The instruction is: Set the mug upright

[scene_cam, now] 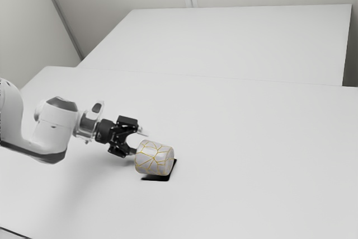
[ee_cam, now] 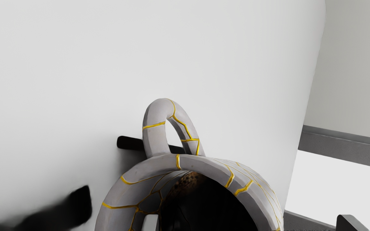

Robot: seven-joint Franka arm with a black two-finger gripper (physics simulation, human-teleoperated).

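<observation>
The black two-finger pincer [scene_cam: 140, 143] is held open, its fingers spread. In the wrist view, one fingertip [ee_cam: 150, 223] is seen against the mouth of the white ceramic mug with gold crack lines [scene_cam: 155, 158], the other outside its wall; whether either touches cannot be told. The mug is tipped on its side on the white worktop [scene_cam: 246, 138], mouth toward the pincer, with the looped handle [ee_cam: 154, 138] at its side. Gold lines and a brown speckled patch [ee_cam: 189, 179] are seen within; the deeper interior is dark, and any contents cannot be made out.
</observation>
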